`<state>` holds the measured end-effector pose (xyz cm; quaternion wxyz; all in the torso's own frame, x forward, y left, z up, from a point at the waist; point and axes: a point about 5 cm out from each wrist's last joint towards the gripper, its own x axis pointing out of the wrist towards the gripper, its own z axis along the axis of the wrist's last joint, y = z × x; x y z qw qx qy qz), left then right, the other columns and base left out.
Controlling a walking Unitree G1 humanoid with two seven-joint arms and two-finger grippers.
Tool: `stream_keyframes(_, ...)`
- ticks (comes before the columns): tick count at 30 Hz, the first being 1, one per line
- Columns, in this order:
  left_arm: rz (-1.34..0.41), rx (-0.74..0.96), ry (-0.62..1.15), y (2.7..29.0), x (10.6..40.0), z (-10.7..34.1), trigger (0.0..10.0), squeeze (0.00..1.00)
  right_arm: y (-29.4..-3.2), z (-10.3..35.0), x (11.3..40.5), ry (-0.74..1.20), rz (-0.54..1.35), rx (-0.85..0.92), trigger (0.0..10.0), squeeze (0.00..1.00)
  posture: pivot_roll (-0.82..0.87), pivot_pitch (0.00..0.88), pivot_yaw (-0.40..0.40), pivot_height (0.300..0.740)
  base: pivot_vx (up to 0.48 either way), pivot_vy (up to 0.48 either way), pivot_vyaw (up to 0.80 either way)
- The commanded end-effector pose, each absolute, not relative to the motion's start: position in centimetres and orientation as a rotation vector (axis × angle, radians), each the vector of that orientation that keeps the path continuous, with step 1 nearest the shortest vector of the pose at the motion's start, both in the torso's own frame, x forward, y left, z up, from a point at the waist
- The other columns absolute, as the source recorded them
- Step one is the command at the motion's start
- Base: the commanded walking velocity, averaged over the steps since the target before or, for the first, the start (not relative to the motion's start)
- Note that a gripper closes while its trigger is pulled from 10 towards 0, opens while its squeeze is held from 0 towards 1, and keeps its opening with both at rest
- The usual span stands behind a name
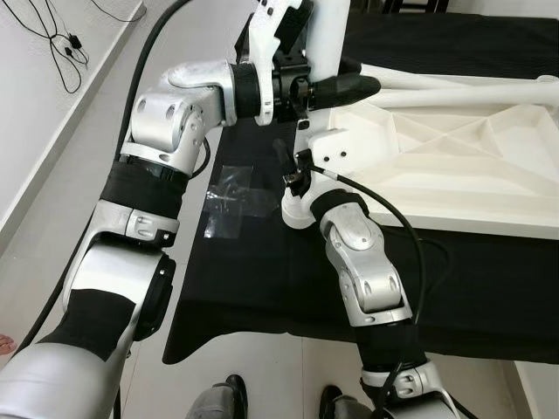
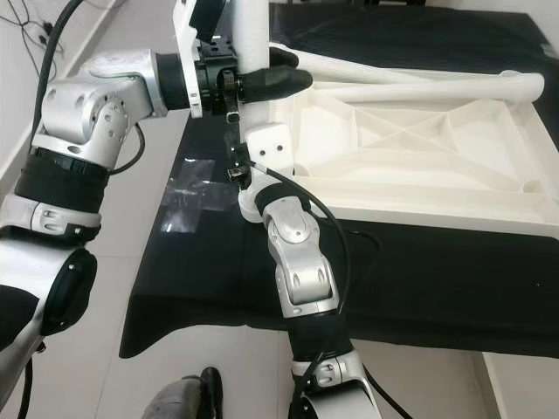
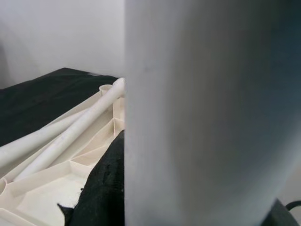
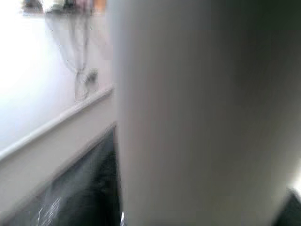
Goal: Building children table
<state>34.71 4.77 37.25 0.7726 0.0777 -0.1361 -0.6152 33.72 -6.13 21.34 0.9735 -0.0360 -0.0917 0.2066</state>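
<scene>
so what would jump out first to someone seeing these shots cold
A thick white round table leg stands upright at the near-left corner of the upside-down white ribbed plastic tabletop, with the left gripper clamped around it. The right gripper reaches up to the same corner from below. Two more white legs lie across the tabletop.

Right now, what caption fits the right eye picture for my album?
Left gripper clamps an upright white table leg at the corner of the upside-down tabletop.

Black-clothed table; upturned white tabletop
</scene>
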Motion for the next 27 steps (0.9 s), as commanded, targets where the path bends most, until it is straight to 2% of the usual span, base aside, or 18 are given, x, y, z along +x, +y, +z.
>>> stream_keyframes(1,-1.405,0.204,-0.291,3.3,33.9,37.4,0.0,0.00,-3.8,21.8,33.3,-0.206,0.589,-0.035,10.0,1.00,0.04,0.203,0.038,0.740,0.000,0.000,0.00)
stream_keyframes(2,-1.406,0.207,-0.290,3.4,33.9,37.5,0.0,0.00,-4.0,23.2,33.1,-0.274,0.746,0.002,10.0,1.00,0.04,0.200,0.039,0.740,0.000,0.000,0.00)
stream_keyframes(4,-1.407,0.212,-0.288,3.4,33.9,37.5,0.0,0.00,-4.8,24.6,33.0,-0.329,0.945,-0.001,10.0,1.00,0.04,0.198,0.039,0.740,0.000,0.000,0.00)
stream_keyframes(6,-1.408,0.213,-0.289,3.4,33.9,37.4,0.0,0.00,-5.3,24.9,33.1,-0.330,0.996,-0.022,10.0,1.00,0.04,0.198,0.039,0.740,0.000,0.000,0.00)
stream_keyframes(7,-1.409,0.216,-0.289,3.4,33.9,37.4,0.0,0.00,-6.2,25.0,33.6,-0.315,1.072,-0.084,10.0,0.76,0.04,0.196,0.039,0.740,0.000,0.000,0.00)
stream_keyframes(8,-1.410,0.217,-0.289,3.4,33.8,37.4,0.0,0.00,-7.2,25.0,34.4,-0.280,1.129,-0.129,10.0,0.00,0.04,0.196,0.039,0.740,0.000,0.000,0.00)
stream_keyframes(11,-1.414,0.217,-0.288,3.4,33.7,37.5,0.0,0.00,-8.3,25.1,35.3,-0.220,1.211,-0.166,10.0,0.00,0.05,0.201,0.041,0.740,0.000,0.000,0.00)
stream_keyframes(17,-1.421,0.218,-0.284,3.3,33.6,37.4,0.0,0.00,-8.3,25.0,36.2,-0.169,1.280,-0.189,10.0,0.00,0.06,0.209,0.046,0.740,0.000,0.000,0.00)
stream_keyframes(18,-1.423,0.219,-0.283,3.3,33.6,37.4,0.0,0.00,-8.2,24.8,36.6,-0.150,1.283,-0.220,5.3,0.00,0.06,0.211,0.046,0.740,0.000,0.000,0.00)
stream_keyframes(21,-1.425,0.220,-0.282,3.2,33.6,37.4,0.0,0.00,-8.2,24.5,37.0,-0.130,1.301,-0.251,5.3,0.00,0.06,0.213,0.045,0.740,0.000,0.000,0.00)
stream_keyframes(22,-1.425,0.223,-0.283,3.3,33.5,37.5,0.0,0.00,-8.1,24.3,37.3,-0.101,1.323,-0.229,0.0,0.00,0.07,0.218,0.042,0.740,0.000,0.000,0.00)
stream_keyframes(27,-1.423,0.223,-0.281,3.4,33.6,37.4,0.0,0.00,-8.1,23.9,37.5,-0.075,1.356,-0.235,0.0,0.00,0.07,0.223,0.042,0.740,0.000,0.000,0.00)
